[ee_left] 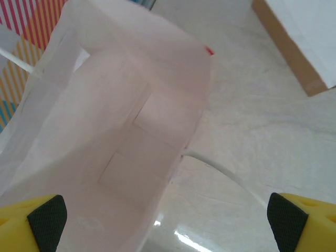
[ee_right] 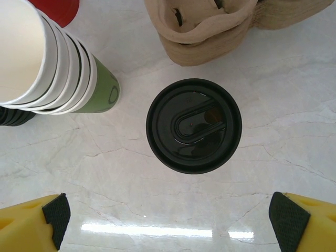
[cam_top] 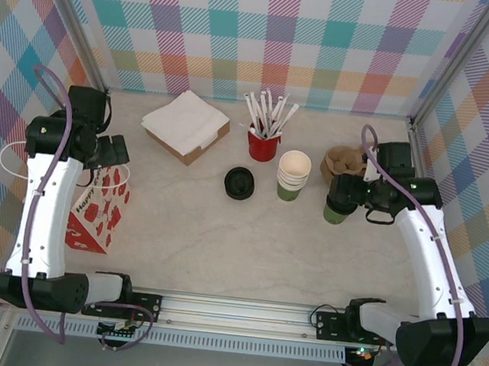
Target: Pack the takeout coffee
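The takeout coffee point(ee_right: 193, 126) is a green paper cup point(cam_top: 338, 214) with a round black lid, standing upright on the table at the right. My right gripper point(ee_right: 170, 220) hovers above it, open. Its yellow fingertips point(ee_right: 55, 215) are spread wide with nothing between them, and the lid lies just ahead of them. In the top view the right gripper point(cam_top: 347, 197) is right over the cup. My left gripper point(ee_left: 167, 231) is open over the mouth of a paper gift bag point(ee_left: 121, 131). Its fingers point(ee_left: 47, 220) straddle the bag's near wall. The bag's inside looks empty.
The red-and-white gift bag point(cam_top: 95, 210) stands at the left. A stack of open green cups point(cam_top: 292, 175) and the brown pulp carrier point(cam_top: 344, 163) stand close to the coffee. The red cup of sticks point(cam_top: 263, 143), loose black lids point(cam_top: 239, 183) and napkins on a brown box point(cam_top: 186, 123) lie mid-table.
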`<move>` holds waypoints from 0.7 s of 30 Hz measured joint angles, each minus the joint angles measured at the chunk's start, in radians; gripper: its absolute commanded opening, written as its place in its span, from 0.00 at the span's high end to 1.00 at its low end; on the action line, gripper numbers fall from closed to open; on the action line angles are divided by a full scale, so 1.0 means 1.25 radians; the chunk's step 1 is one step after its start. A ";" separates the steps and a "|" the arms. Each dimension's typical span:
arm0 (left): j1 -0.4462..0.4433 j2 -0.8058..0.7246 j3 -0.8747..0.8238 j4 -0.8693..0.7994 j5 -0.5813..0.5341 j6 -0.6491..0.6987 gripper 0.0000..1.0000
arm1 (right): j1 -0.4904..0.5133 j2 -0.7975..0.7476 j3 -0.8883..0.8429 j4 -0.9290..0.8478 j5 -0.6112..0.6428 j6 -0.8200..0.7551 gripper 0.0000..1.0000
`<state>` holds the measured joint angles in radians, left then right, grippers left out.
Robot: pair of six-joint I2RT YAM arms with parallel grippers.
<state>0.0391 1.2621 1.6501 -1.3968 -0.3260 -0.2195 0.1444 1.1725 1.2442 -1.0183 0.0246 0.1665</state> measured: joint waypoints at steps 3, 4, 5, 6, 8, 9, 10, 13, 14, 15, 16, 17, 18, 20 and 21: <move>0.025 -0.008 -0.049 0.042 0.037 0.031 0.00 | 0.000 0.000 -0.012 0.000 -0.008 -0.001 0.02; 0.027 -0.010 -0.060 0.055 0.049 0.044 0.00 | 0.000 0.000 -0.015 0.000 -0.009 -0.001 0.02; 0.030 -0.011 -0.071 0.070 0.066 0.054 0.00 | 0.000 0.000 -0.018 0.000 -0.012 -0.002 0.02; 0.034 -0.011 -0.080 0.085 0.084 0.064 0.01 | 0.000 0.000 -0.021 0.000 -0.015 -0.003 0.02; 0.045 -0.010 -0.092 0.108 0.110 0.077 0.02 | 0.000 0.000 -0.025 0.000 -0.018 -0.003 0.02; 0.050 -0.010 -0.096 0.120 0.121 0.083 0.04 | 0.000 0.000 -0.027 0.000 -0.020 -0.003 0.02; 0.054 -0.010 -0.099 0.130 0.127 0.085 0.05 | 0.000 0.000 -0.030 0.000 -0.021 -0.003 0.02; 0.071 -0.006 -0.114 0.158 0.144 0.093 0.11 | 0.000 0.000 -0.036 0.000 -0.025 -0.003 0.02; 0.078 -0.004 -0.121 0.166 0.148 0.097 0.13 | 0.000 0.000 -0.038 0.000 -0.027 -0.003 0.02; 0.085 -0.002 -0.127 0.173 0.152 0.099 0.16 | 0.000 0.000 -0.038 0.000 -0.029 -0.003 0.02; 0.089 0.001 -0.131 0.179 0.156 0.099 0.19 | 0.000 0.000 -0.039 0.000 -0.030 -0.003 0.03; 0.093 0.005 -0.134 0.183 0.161 0.103 0.23 | 0.000 0.000 -0.040 0.000 -0.030 -0.003 0.03; 0.096 0.008 -0.137 0.185 0.166 0.107 0.28 | 0.000 0.000 -0.040 0.000 -0.030 -0.003 0.03; 0.097 0.010 -0.140 0.190 0.179 0.113 0.38 | 0.000 0.000 -0.041 0.000 -0.030 -0.003 0.03; 0.097 0.010 -0.141 0.193 0.186 0.114 0.44 | 0.000 0.000 -0.041 0.000 -0.030 -0.003 0.04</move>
<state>0.1608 1.2743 1.4738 -1.1549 -0.0940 -0.0772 0.1444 1.1725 1.1931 -1.0180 -0.0132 0.1631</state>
